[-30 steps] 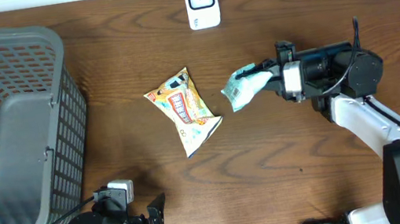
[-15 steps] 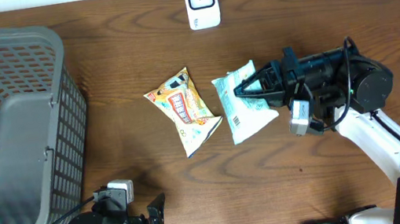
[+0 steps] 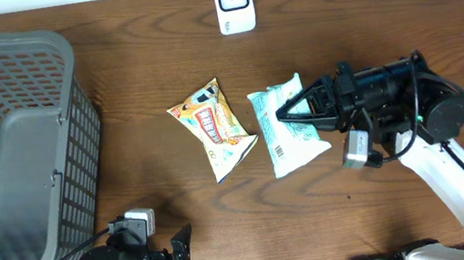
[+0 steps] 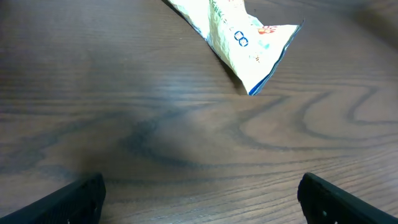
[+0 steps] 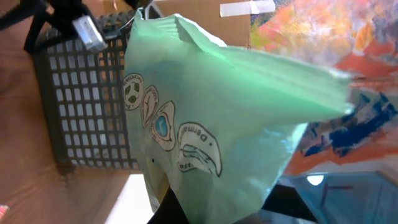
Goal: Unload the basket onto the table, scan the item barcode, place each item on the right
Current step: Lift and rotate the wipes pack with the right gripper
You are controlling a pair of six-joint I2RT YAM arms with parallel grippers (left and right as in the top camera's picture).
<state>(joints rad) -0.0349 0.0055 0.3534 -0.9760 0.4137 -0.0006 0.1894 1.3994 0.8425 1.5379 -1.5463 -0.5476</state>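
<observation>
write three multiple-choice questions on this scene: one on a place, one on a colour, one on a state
1. In the overhead view, the basket sits at the:
A) left
B) right
C) centre

2. The scanner is:
A) black
B) red
C) white

3. The right fingers are:
A) open and empty
B) shut on the pouch
C) shut on the scanner

Answers:
1 A, it fills the left edge.
2 C, its casing is white.
3 B, they clamp the pouch.
</observation>
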